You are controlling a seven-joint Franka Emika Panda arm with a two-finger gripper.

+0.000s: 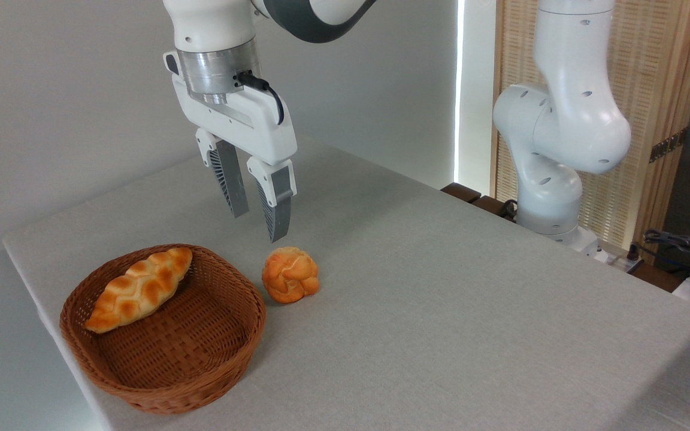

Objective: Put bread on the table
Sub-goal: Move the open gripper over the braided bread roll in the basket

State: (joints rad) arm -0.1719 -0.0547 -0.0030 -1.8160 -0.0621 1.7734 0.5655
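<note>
A long braided loaf of bread (140, 288), golden-brown with pale cream seams and tapered ends, lies in a round brown wicker basket (201, 383) of tight woven strands. It leans against the basket's far-left wall, its long axis running from the lower left up to the upper right, one tip near the front-left rim and the other resting on the back rim.

The white two-finger gripper (255, 222) hangs in the air above and to the right of the loaf, touching nothing. Its grey ribbed fingers (231, 185) point down and stand a little apart with nothing between them. Just below its right fingertip, outside the basket and close beside its rim, sits a small round orange knotted bun (291, 275) with a glossy, lumpy surface.

Both basket and bun rest on a large rectangular table (471, 311) covered in smooth light grey-beige fabric. Behind the gripper to the right, a second white robot arm stands at the table's far edge, before a slatted wooden screen (662, 108).
</note>
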